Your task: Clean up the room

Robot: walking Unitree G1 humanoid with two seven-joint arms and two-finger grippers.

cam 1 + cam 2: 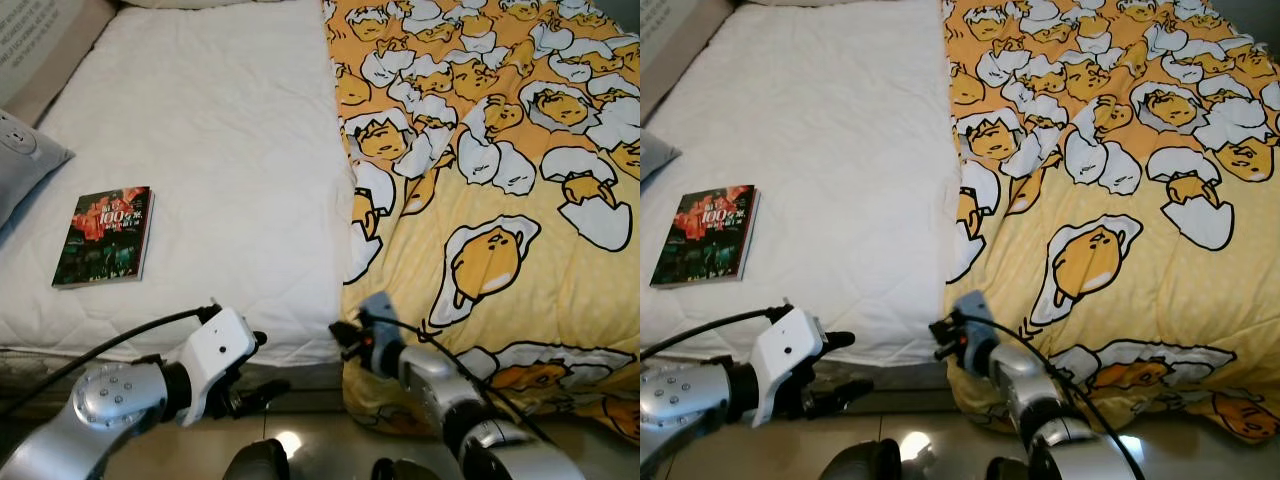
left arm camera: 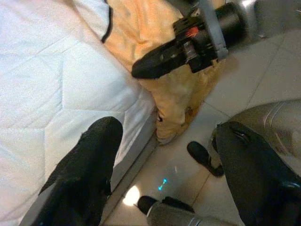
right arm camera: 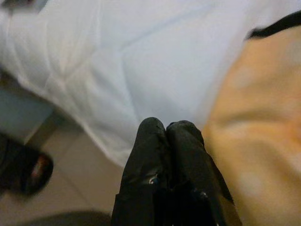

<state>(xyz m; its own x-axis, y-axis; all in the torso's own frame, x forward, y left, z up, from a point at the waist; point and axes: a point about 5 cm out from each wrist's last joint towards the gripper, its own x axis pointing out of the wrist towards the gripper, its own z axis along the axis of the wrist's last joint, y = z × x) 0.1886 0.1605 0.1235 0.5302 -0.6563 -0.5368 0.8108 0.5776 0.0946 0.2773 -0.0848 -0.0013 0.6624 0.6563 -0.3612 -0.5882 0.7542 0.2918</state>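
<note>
While the book (image 1: 104,236) lay on the white mattress (image 1: 220,160), the left gripper (image 2: 164,155) hovered wide open and empty, and the right gripper (image 3: 168,129) was pressed closed, empty, beside the yellow duvet (image 1: 500,180).

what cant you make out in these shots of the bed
- Book cover: print too small to read in the eye views.
- Grey pillow: cut off by the left edge of the left eye view.
- Yellow duvet: runs past the right edge.
- Right gripper, fingers shut: the bedding past it is blurred in the right wrist view.
- Left gripper open; floor beyond is dim.
</note>
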